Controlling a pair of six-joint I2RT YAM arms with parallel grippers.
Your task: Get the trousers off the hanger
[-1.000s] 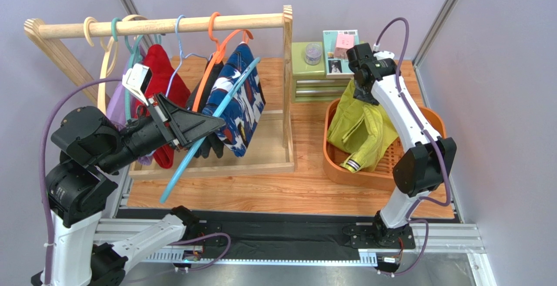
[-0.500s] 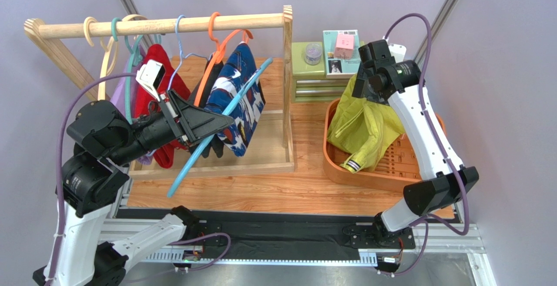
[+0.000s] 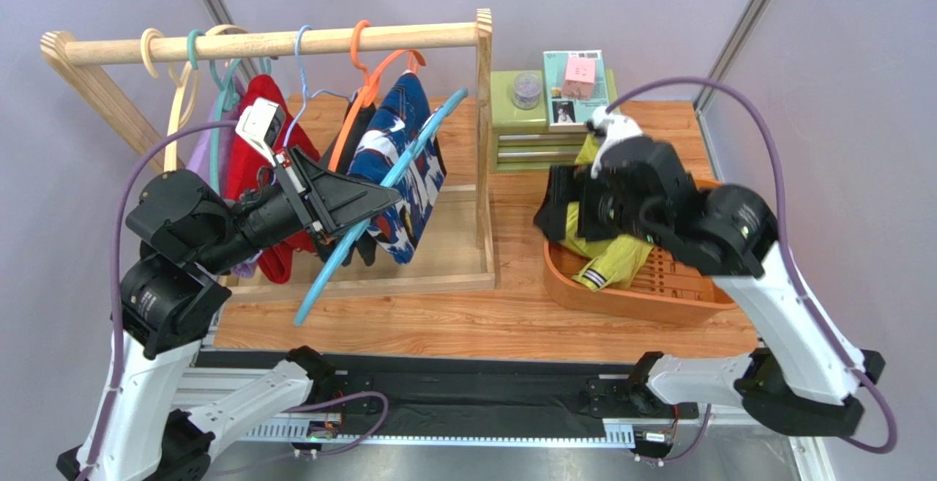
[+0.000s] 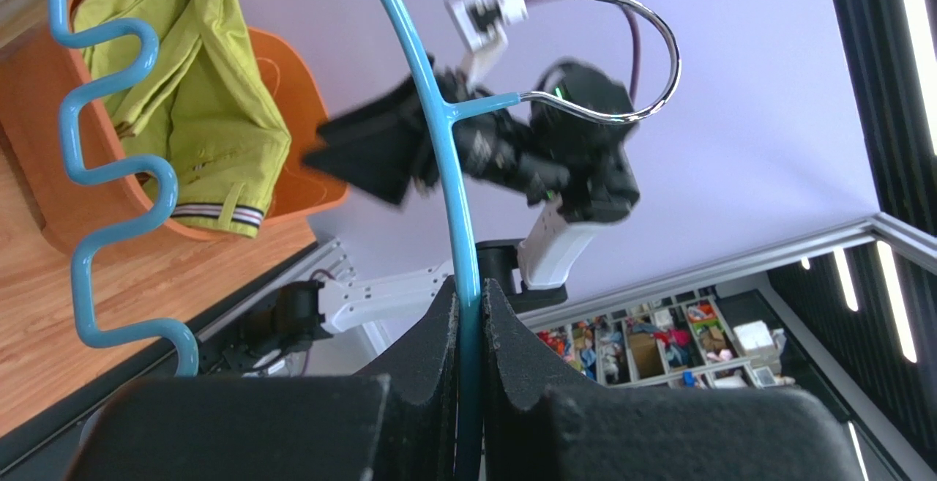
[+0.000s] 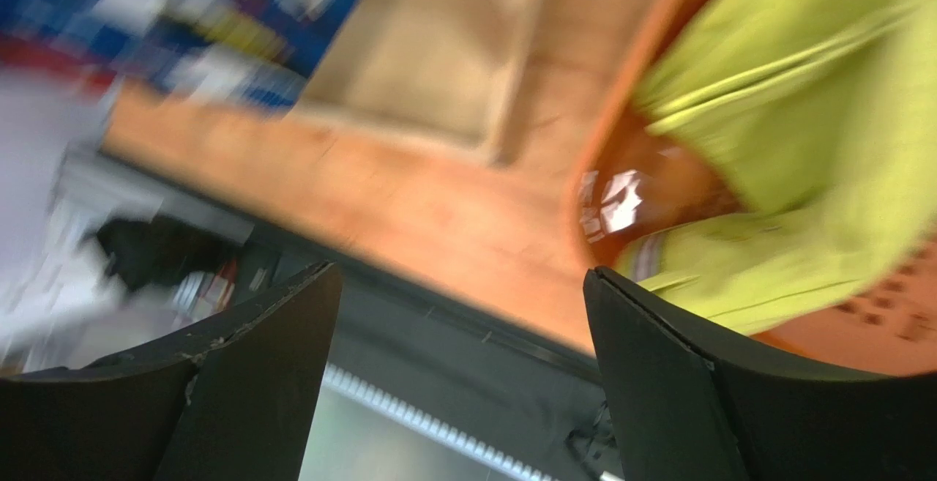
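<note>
Left gripper [image 4: 462, 300] pinches bare blue hanger [image 4: 452, 174]; right gripper [image 5: 460, 275] spread above yellow-green trousers [image 5: 792, 108] in orange basket [image 3: 638, 301]. Navy trousers [image 3: 405, 179] apparently hang on rack [image 3: 275, 42]; hanger tip may snag them.

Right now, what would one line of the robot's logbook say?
left gripper: shut on blue hanger | right gripper: open near basket | green trousers: in basket | navy trousers: hanging on rail
</note>
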